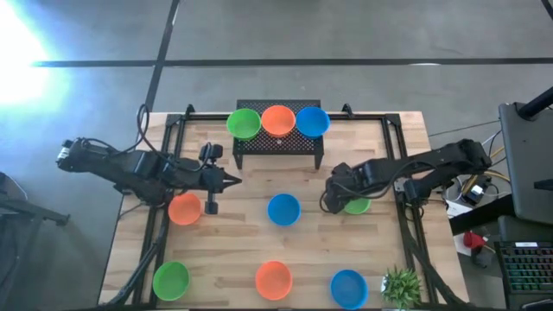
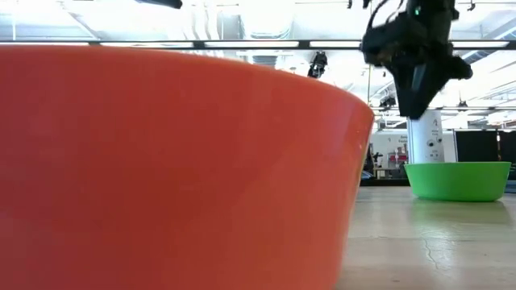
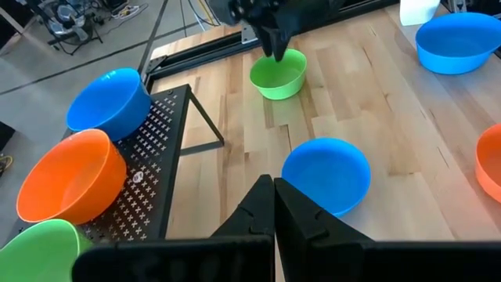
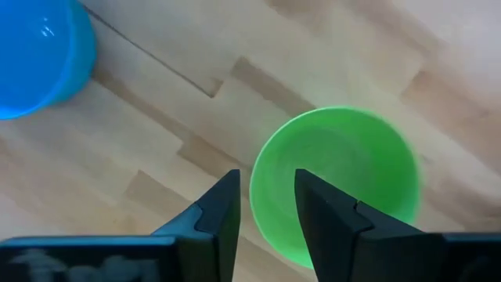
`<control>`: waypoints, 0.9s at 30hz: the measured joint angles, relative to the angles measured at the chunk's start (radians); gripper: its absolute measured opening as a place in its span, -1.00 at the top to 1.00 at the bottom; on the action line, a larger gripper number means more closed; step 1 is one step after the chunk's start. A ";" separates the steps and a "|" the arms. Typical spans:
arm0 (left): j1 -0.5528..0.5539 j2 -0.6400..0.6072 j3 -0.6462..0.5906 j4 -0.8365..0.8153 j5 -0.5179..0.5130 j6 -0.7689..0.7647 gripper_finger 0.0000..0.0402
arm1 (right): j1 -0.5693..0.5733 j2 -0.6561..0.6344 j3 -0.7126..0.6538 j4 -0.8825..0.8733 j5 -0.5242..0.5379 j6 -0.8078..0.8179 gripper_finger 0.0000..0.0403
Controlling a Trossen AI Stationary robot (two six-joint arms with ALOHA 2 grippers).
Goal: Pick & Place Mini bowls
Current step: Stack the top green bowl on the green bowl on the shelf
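Note:
Three mini bowls, green, orange and blue, sit on a black perforated rack at the table's far side. More lie on the wood: orange, blue and green. My right gripper points down, open, above the green bowl's rim, one finger over its inside and one over the table outside. In the low view it hangs clear above that bowl. My left gripper hovers shut left of the rack, above the table.
Along the near edge lie a green bowl, an orange one and a blue one, with a small potted plant at the near right corner. Black frame rails run along the table's sides.

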 joint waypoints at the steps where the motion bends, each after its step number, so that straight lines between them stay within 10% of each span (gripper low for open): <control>1: 0.000 0.000 -0.001 0.000 0.000 0.001 1.00 | 0.000 0.000 -0.020 0.021 -0.011 0.003 0.40; 27: 0.000 0.000 -0.001 0.000 0.000 0.004 1.00 | 0.000 0.004 -0.278 0.344 -0.066 0.064 0.50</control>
